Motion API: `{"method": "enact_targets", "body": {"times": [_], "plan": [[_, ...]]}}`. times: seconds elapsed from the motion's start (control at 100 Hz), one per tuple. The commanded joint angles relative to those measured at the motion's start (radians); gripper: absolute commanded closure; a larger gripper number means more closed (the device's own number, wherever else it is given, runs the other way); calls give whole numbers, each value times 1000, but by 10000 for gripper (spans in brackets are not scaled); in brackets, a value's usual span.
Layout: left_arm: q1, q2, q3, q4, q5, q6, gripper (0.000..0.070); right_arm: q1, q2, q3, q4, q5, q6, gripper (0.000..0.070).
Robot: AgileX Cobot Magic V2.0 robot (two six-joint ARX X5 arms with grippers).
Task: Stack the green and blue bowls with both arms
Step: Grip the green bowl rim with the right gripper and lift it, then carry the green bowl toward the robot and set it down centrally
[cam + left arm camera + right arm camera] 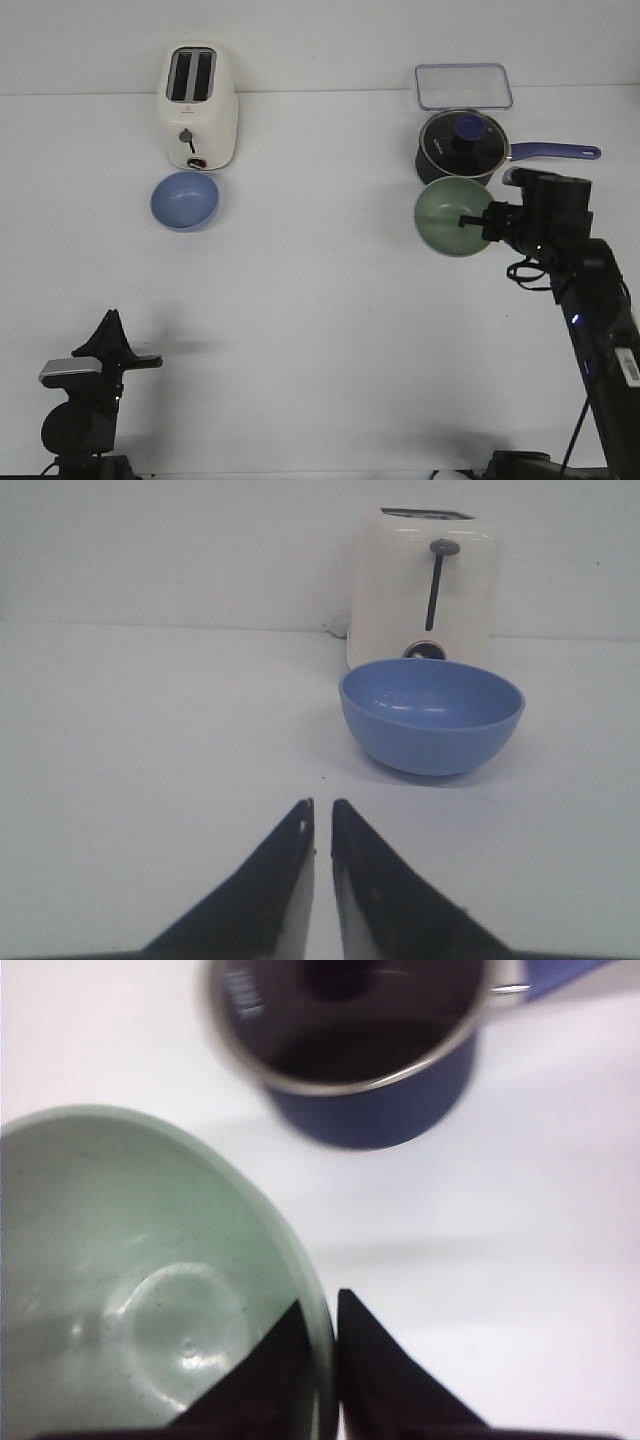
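Left claw [110, 325] sits low at the near-left of the desk [320, 330], and straight ahead of it, well apart, rests a bowl [185, 199] with the toaster [198, 106] just behind it. Over on the right, the right claw [468, 222] pinches the rim of the other bowl [452, 214]; just beyond that claw stands the lidded saucepan [464, 146], and farther back lies a flat container [463, 85]
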Motion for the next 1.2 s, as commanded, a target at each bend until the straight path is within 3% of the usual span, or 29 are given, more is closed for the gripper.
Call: {"method": "enact_targets", "body": {"times": [0.0,0.13,0.35,0.56,0.91,0.97,1.09,1.19], "plan": [[1,-1,-19,11,7,5,685,50,-40,-45,-6,-16,-2,700],[1,-1,-19,11,8,3,685,182,-153,-163,0,-50,48,700],[1,-1,-19,12,9,-40,685,418,-180,-279,35,-13,130,700],[1,-1,-18,19,14,-210,685,595,-119,-349,126,66,180,700],[1,-1,-13,18,14,-506,689,694,86,-356,213,84,180,699],[1,-1,-7,17,14,-533,688,695,94,-356,217,84,175,638],[1,-1,18,11,19,-591,688,688,67,-347,217,85,161,381],[1,2,51,10,37,-601,688,660,-5,-336,212,84,150,347]]}}
